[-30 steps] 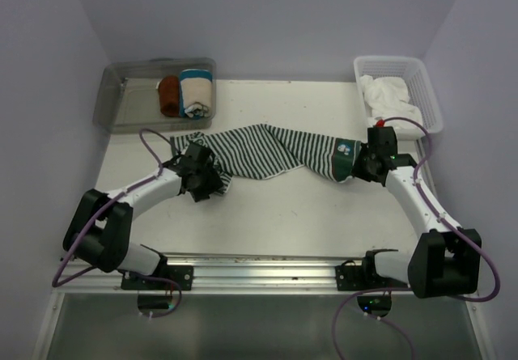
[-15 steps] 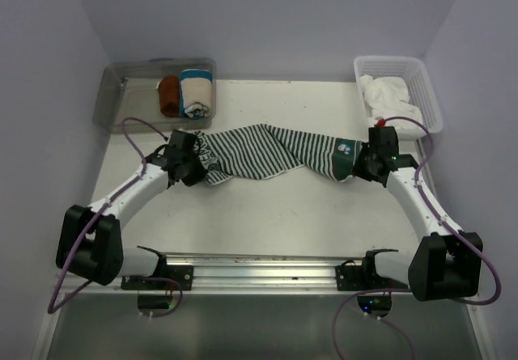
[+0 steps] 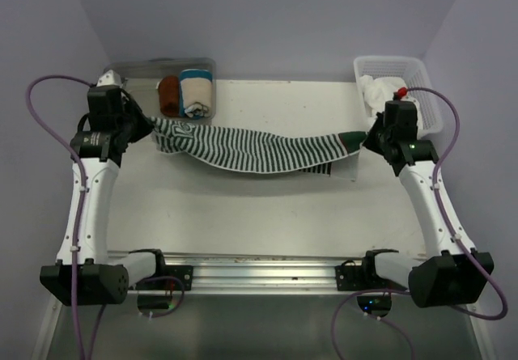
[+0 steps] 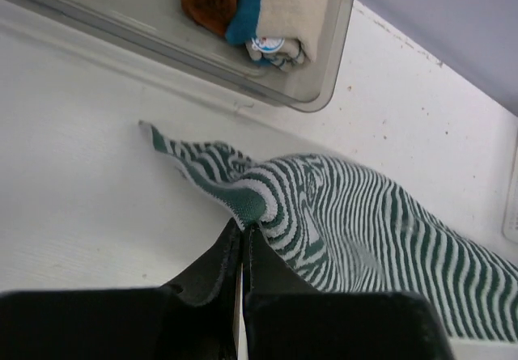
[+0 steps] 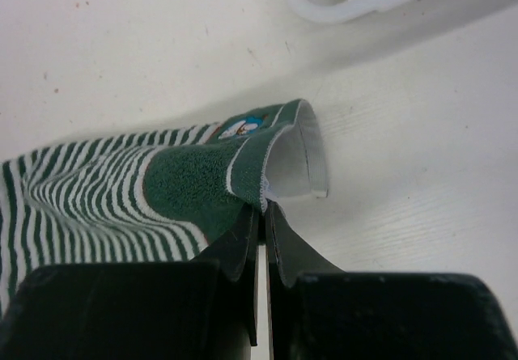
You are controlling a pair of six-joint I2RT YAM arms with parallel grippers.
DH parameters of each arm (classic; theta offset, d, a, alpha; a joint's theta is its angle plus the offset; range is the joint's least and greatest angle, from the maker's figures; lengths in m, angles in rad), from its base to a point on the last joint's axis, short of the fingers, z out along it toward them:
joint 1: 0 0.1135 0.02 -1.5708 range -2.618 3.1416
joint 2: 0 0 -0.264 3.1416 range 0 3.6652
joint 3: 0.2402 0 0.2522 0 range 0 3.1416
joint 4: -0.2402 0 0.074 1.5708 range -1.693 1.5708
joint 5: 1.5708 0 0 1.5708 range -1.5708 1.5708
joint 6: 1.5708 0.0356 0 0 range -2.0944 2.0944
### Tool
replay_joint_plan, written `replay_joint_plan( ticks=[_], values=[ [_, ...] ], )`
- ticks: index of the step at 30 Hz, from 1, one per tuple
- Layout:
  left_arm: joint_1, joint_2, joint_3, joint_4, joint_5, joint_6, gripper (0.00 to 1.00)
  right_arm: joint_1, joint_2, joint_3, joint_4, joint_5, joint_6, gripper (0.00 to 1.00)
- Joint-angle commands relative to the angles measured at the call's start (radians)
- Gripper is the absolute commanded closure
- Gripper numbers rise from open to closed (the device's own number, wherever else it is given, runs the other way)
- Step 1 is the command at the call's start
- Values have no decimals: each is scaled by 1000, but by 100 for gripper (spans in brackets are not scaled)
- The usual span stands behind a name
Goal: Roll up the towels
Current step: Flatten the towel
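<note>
The green-and-white striped towel point(image 3: 259, 151) hangs stretched across the table between both arms, sagging in the middle. My left gripper point(image 3: 148, 124) is shut on its left corner point(image 4: 247, 202), held up near the clear bin. At the right, my right gripper point(image 3: 366, 140) is shut on the dark green hem point(image 5: 267, 182) of the towel's other end, lifted off the table. The plain white towel point(image 3: 384, 93) lies crumpled in the white basket point(image 3: 429, 93) at the back right.
A clear plastic bin point(image 3: 121, 93) at the back left holds a rolled rust-brown towel point(image 3: 168, 95) and a rolled cream towel with a teal band point(image 3: 195, 93). Purple walls close in the table on three sides. A metal rail point(image 3: 259, 263) runs along the near edge.
My left gripper closed on the striped towel's left corner and rose toward the back left. The right gripper lifted its end up and back. The towel went from bunched to stretched out.
</note>
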Motion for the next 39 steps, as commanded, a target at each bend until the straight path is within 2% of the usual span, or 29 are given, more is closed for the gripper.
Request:
replay_joint_plan(
  ticks=[1,6,14,21,23,32,35,38,39],
  values=[
    [63,0,128,-87,37,94,100,-11,-54,85,-48,50,-18,100],
    [90,11,268,-119,26,77,100,-11,-126,175,-117,90,-29,100],
    [111,-29,387,-130,46,14,100,-11,-242,316,-251,153,-75,100],
    [110,-92,507,-226,0,48,100,-11,-371,401,-362,237,-115,100],
    [107,-141,495,-220,-63,47,100,-11,-414,428,-400,259,-119,100],
    [96,-256,460,-242,-161,40,100,4,-508,537,-522,340,-139,100],
    [85,-253,455,-248,-170,47,100,6,-509,493,-508,328,-124,100],
    [85,-247,377,-242,-173,53,100,6,-497,398,-461,282,-101,100],
    [85,-241,305,-234,-166,41,100,6,-491,366,-436,270,-92,100]
  ],
)
